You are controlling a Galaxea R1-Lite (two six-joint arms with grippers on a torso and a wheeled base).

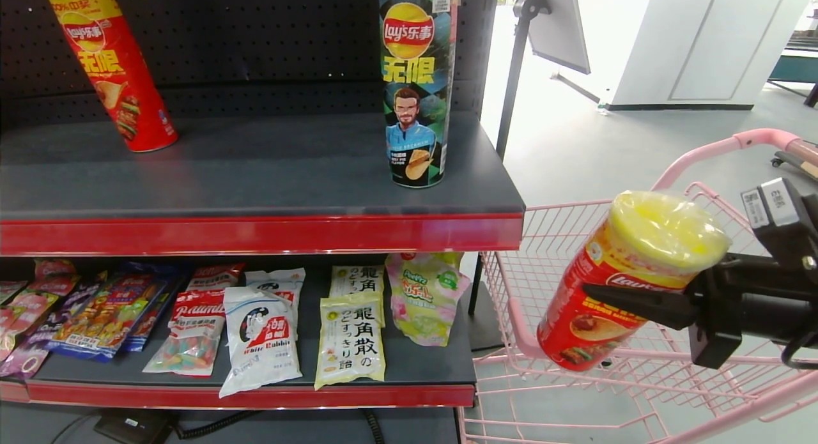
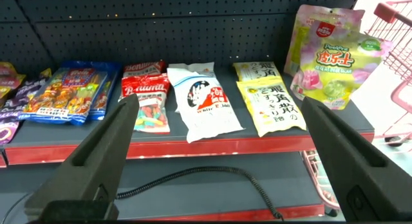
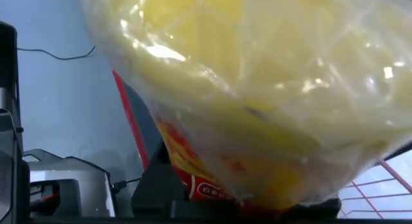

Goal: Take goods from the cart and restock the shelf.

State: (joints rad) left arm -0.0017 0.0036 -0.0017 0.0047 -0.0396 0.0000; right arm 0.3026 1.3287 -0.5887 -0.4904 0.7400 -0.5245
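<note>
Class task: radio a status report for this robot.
Right gripper shut on red chip can above pink cart. Left gripper open, facing lower shelf. Green can standing on upper shelf.

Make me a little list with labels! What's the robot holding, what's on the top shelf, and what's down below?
right gripper: shut on a red chip can with a yellow lid, held tilted over the pink cart
left gripper: open, facing the lower shelf
top shelf: a red can at the left, a green-and-black can at the right
lower shelf: snack bags lying side by side
</note>
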